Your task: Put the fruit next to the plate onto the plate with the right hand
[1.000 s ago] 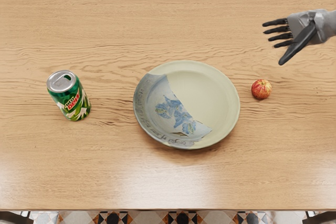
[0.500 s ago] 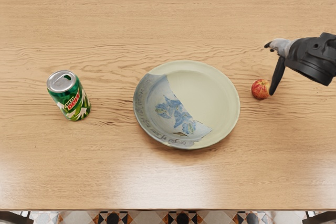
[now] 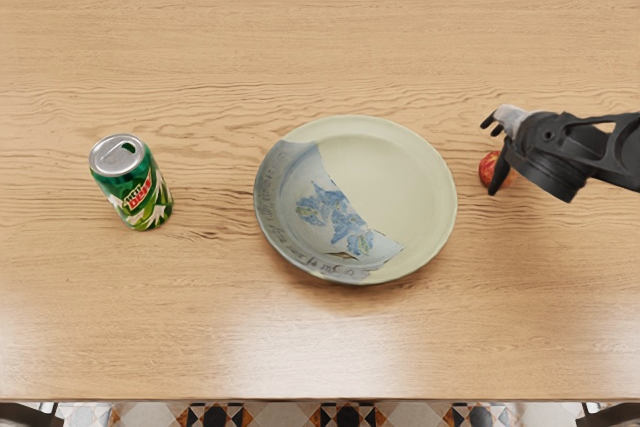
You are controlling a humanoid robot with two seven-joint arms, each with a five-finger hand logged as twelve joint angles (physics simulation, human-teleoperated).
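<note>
A small red apple [image 3: 487, 168] lies on the wooden table just right of the plate [image 3: 436, 172], a pale green dish with a blue patterned part on its left half. My right hand [image 3: 503, 150] comes in from the right edge and sits directly over the apple, covering most of it. Parts of the apple show on both sides of the thumb. The dark wrist blocks the view of the grasp, and the apple still appears to rest on the table. The left arm is out of view.
A green soda can [image 3: 130, 183] stands upright at the left, well away from the plate. The table's far edge runs along the top of the view and its near edge along the bottom.
My right hand has come down and leftward from the upper right, turned over, and now covers the apple. The apple, plate and can have not moved.
</note>
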